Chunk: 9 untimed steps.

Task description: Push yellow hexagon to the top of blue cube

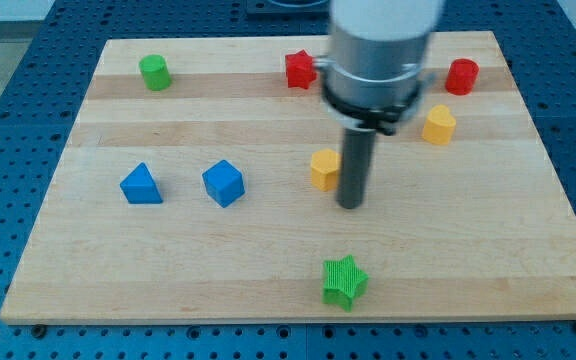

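Note:
The yellow hexagon [324, 169] sits near the board's middle, partly hidden on its right by my rod. The blue cube [223, 183] lies to its left, about a hundred pixels away and slightly lower. My tip [349, 204] is at the hexagon's right side, touching or almost touching it, just below its level.
A blue triangle [141, 185] lies left of the cube. A green cylinder [154, 72] is at top left. A red star [300, 69] and a red cylinder [461, 76] are at the top. Another yellow block [439, 125] is at right. A green star [344, 281] is near the bottom edge.

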Motion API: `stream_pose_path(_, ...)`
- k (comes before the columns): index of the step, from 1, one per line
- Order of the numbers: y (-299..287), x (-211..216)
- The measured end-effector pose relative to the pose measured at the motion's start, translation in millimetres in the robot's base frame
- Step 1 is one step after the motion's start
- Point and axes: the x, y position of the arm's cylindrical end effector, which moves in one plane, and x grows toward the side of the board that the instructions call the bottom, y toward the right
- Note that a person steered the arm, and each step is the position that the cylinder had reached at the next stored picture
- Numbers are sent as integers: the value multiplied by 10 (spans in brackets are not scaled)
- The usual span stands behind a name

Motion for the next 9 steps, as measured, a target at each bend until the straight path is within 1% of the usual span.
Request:
stream_pose_path(1,-8,0)
stream_pose_path(2,-8,-95)
stream_pose_path(3,-14,-496)
stream_pose_path(5,20,-497)
stream_pose_path(6,688,-427)
stream_pose_path(7,692,-594)
stream_pose_path(9,541,-618)
